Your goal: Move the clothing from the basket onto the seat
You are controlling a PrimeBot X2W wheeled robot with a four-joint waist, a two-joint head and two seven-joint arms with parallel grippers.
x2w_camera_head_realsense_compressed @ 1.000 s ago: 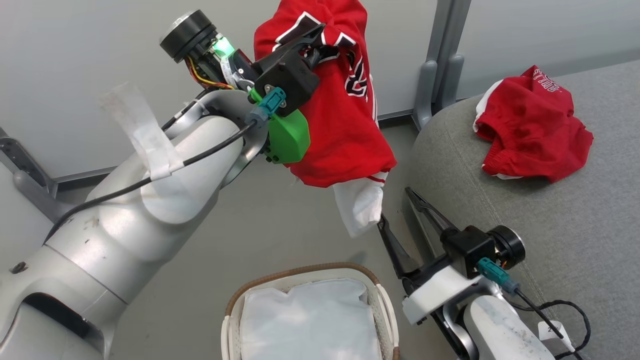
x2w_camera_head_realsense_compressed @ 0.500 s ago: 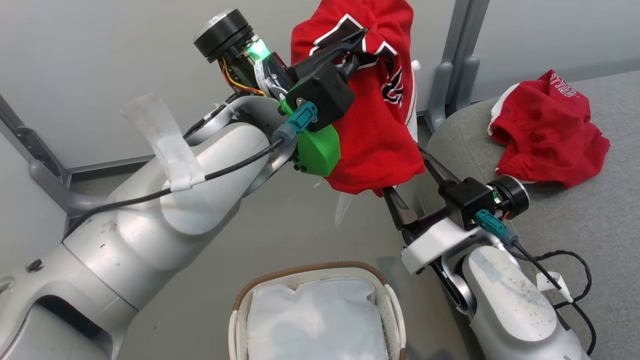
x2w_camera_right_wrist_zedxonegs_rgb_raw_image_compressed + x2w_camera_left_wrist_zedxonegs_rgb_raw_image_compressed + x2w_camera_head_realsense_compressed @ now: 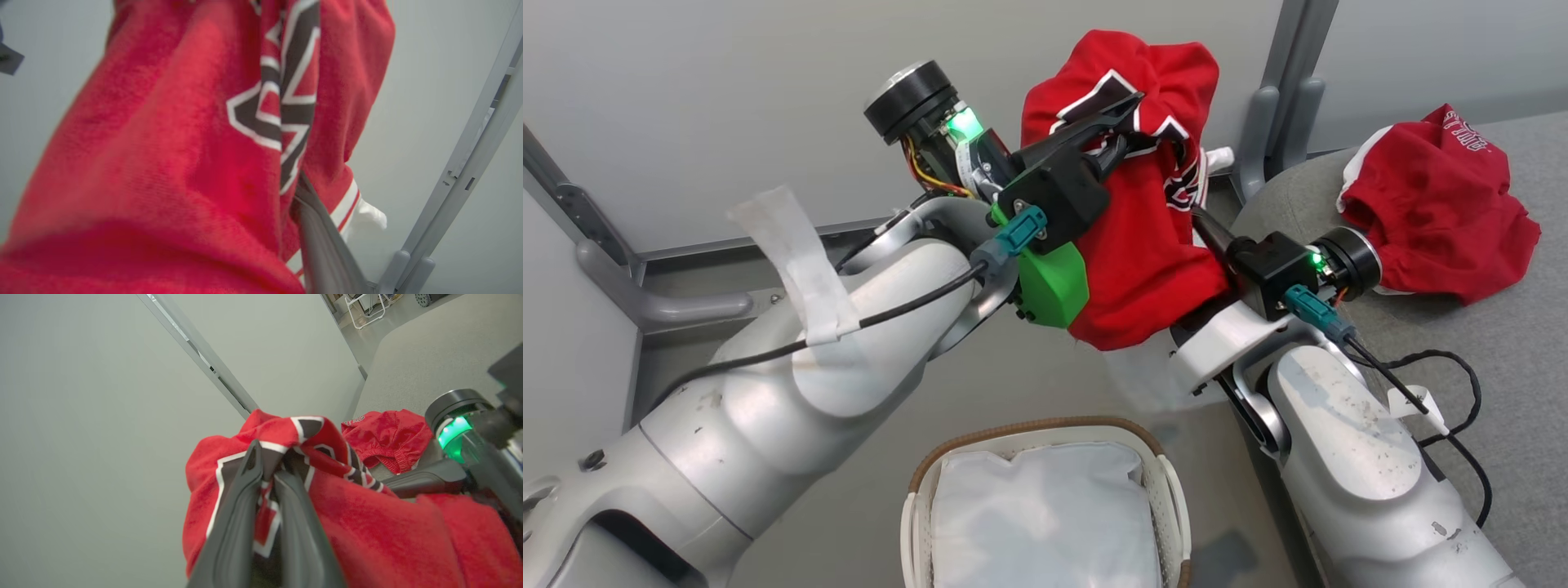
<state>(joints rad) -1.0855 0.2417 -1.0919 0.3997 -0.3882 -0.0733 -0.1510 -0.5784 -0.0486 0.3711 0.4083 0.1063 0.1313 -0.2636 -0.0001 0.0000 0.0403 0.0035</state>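
White perforated plastic forms the nearest item: an oval laundry basket (image 3: 1013,429) with a brown woven rim, at the bottom centre of the head view. A plain white liner sheet (image 3: 1045,523) lies inside it.

To the left of the basket, the pale silver left forearm (image 3: 792,392) rises diagonally. A strip of white tape (image 3: 800,261) holds a black cable against it. The left gripper (image 3: 1123,122) is raised high above the basket. Its two long dark fingers (image 3: 237,522) are drawn almost together and pinch a bunched fold of a red basketball jersey (image 3: 1143,245) with white trim and black-and-white lettering. The jersey hangs in the air from this grip, clear of the basket and just beside the rounded edge of the seat.

The right forearm (image 3: 1347,457) rises from the lower right. The right gripper (image 3: 1209,233) reaches into the right side of the hanging jersey. One dark finger (image 3: 316,228) lies against the cloth beside the striped hem. The other finger is hidden behind the fabric, and the jaw is partly open, but whether the jersey is gripped cannot be told. A small white fabric piece (image 3: 365,214) shows beside that hem.

Farther right is the large grey fabric-upholstered seat (image 3: 1503,367), with a stitched seam along its edge. Red shorts (image 3: 1437,212) with white trim lie crumpled on the seat, well apart from the basket.

Behind everything stands a pale grey wall panel (image 3: 727,98). A grey metal post (image 3: 1290,90) rises between the jersey and the shorts.
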